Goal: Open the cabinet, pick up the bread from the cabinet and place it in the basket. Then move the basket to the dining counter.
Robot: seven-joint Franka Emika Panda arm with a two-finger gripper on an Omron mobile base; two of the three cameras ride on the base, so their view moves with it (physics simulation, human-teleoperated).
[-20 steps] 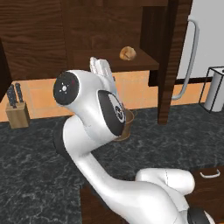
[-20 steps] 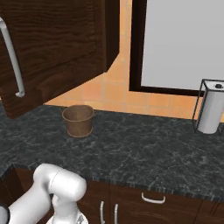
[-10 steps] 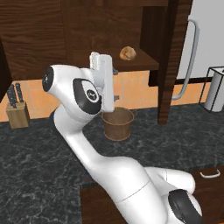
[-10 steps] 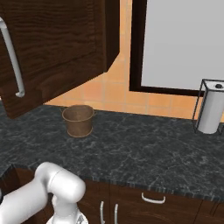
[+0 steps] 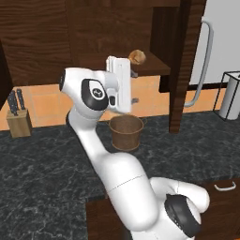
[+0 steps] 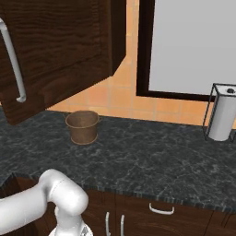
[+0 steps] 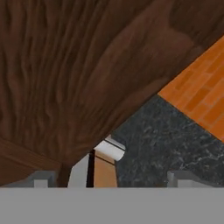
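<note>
Gripper (image 5: 133,86) jaws wide and empty, raised just below the shelf of the open cabinet (image 5: 180,65), with the open-the-cabinet step still underway; bread (image 5: 138,56) sits on that shelf above the basket (image 5: 125,132), next move likely right to push the door further open.

The bread (image 5: 137,56) sits on the cabinet shelf (image 5: 154,69). The basket (image 5: 125,132), a knife block (image 5: 18,119) and a paper towel roll (image 6: 221,117) stand on the black counter (image 6: 152,159).
</note>
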